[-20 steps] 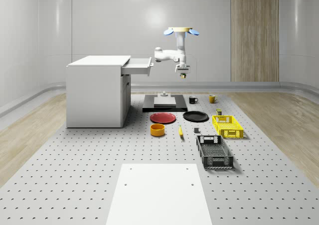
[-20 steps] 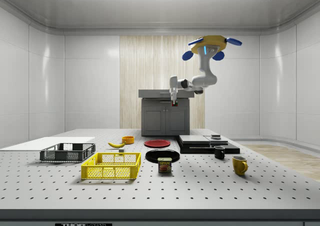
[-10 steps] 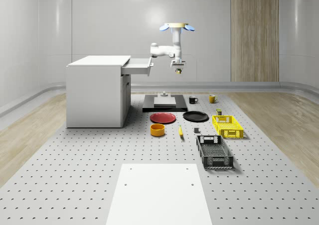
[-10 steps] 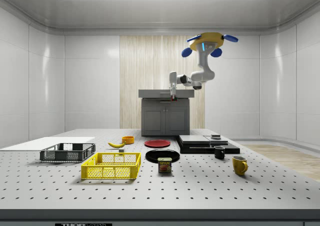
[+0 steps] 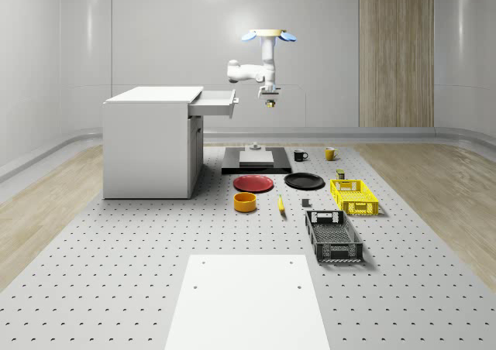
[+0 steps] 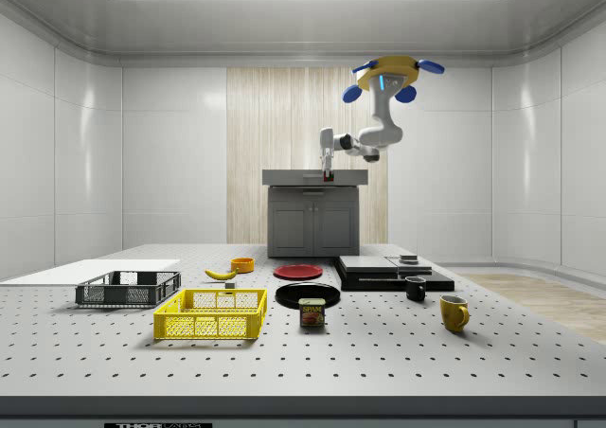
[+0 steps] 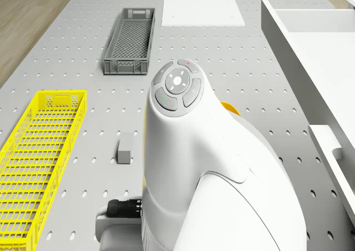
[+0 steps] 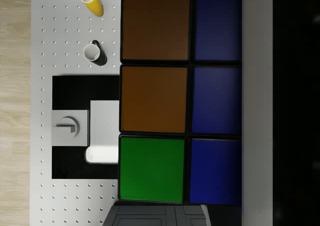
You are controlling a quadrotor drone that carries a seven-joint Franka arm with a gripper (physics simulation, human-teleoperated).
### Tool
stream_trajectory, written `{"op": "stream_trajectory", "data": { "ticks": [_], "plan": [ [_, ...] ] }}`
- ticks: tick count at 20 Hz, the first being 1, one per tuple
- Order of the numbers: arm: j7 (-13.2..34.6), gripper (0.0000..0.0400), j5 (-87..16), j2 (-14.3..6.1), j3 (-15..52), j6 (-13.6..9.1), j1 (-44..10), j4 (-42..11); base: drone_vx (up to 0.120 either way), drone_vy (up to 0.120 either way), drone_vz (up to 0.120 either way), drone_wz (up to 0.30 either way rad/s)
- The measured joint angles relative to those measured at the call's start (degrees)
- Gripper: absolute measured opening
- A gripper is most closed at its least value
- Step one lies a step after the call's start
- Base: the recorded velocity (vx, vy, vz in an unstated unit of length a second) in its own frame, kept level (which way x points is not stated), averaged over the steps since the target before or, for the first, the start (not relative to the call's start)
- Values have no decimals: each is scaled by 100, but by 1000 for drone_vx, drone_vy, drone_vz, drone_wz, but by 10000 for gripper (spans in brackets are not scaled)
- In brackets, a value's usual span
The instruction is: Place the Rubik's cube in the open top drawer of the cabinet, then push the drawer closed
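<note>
Drone (image 5: pixel 268 36) hovers in air, above the surface (image 5: pixel 155 241) and off the cabinet (image 5: pixel 151 145)'s drawer side, higher than the cabinet top. Arm bends down from it; pincer (image 5: pixel 269 104) hangs near the open top drawer (image 5: pixel 215 101)'s front, level w/ it, not over it. Pincer is clenched on the Rubik's cube (image 8: pixel 180 98): wrist view has cube faces (brown, green, blue squares) right at the camera, w/ the black mat (image 8: pixel 70 88) and two mugs (image 8: pixel 95 53) on the surface far below. Cube looks like a small dark bit at the pincer tip in side view (image 6: pixel 328 174), prob. just in front of the cabinet top. Drawer stands open.
</note>
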Motion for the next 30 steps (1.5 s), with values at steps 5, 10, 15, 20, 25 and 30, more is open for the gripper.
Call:
{"op": "stream_trajectory", "data": {
  "ticks": [5, 10, 15, 20, 25, 30],
  "plan": [
    [2, 322, 10, -25, 2, 23, -3, 1, 0, -120, 120, 0],
    [3, 322, 18, -46, 4, 43, -5, 1, 0, -120, 120, 0],
    [5, 322, 25, -64, 6, 60, -7, 1, 0, -120, 120, 0],
    [6, 322, 31, -80, 8, 74, -9, 2, 0, -120, 120, 0],
    [7, 322, 37, -93, 9, 87, -11, 2, 0, -120, 32, 0],
    [8, 322, 41, -105, 10, 97, -12, 2, 0, -120, 0, 0]
  ]
}}
